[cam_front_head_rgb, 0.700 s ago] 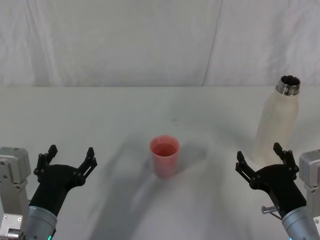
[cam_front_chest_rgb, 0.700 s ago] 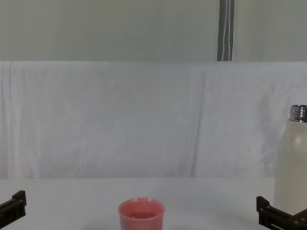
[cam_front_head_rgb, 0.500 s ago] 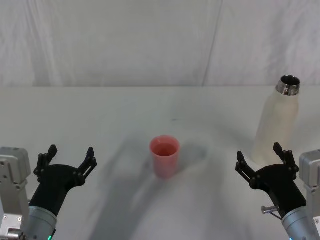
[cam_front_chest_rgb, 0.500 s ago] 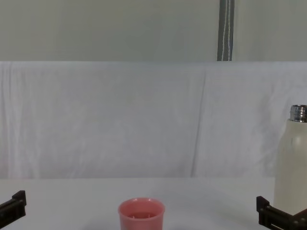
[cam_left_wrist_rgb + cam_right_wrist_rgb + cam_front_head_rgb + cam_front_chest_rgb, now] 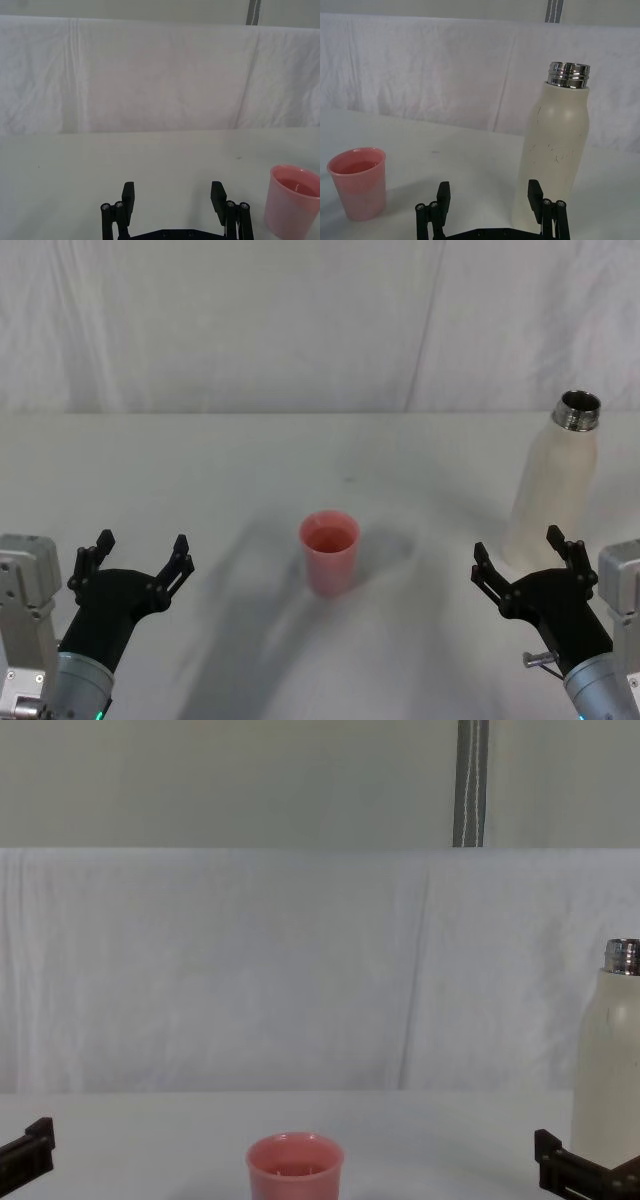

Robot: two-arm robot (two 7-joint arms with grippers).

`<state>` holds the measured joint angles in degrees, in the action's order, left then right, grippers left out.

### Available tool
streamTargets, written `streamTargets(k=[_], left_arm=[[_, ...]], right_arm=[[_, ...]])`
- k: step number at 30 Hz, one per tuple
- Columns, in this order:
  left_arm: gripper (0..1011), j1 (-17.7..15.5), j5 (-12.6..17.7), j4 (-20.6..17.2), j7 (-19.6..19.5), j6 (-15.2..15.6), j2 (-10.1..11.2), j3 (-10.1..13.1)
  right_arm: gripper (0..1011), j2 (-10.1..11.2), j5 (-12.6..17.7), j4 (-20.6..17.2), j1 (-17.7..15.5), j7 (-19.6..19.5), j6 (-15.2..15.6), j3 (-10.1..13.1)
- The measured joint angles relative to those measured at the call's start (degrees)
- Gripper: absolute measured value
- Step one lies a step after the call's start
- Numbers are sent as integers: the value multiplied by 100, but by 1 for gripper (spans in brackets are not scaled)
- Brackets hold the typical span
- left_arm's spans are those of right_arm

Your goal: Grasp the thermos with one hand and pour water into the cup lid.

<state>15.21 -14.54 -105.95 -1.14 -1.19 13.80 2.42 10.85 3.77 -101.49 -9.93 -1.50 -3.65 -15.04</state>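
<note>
A: Status? Thermos, tall cream-white matte bottle with silver neck [image 5: 555, 485], stands upright, uncapped, far right on white surface [image 5: 230, 470].

B: Small salmon-pink plastic cup lid [image 5: 329, 552] centre. Right gripper [image 5: 527, 558] wide open, empty, just before bottle. Left gripper [image 5: 138, 559] open, empty.

Head view: high, angled down. Chest view: low, level across the table [image 5: 150, 1105]. Wrist views: low, facing the backdrop. All share the cup lid [image 5: 329, 552].
</note>
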Motion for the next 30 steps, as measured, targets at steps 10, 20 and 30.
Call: streamTargets(k=[10, 20, 30], left_arm=[[1001, 0, 0, 0, 0, 0, 0, 0], [1001, 0, 0, 0, 0, 0, 0, 0], [1001, 0, 0, 0, 0, 0, 0, 0]], right_arm=[[1001, 0, 0, 0, 0, 0, 0, 0], [1001, 0, 0, 0, 0, 0, 0, 0], [1001, -144, 146, 79, 50, 131, 3, 240]])
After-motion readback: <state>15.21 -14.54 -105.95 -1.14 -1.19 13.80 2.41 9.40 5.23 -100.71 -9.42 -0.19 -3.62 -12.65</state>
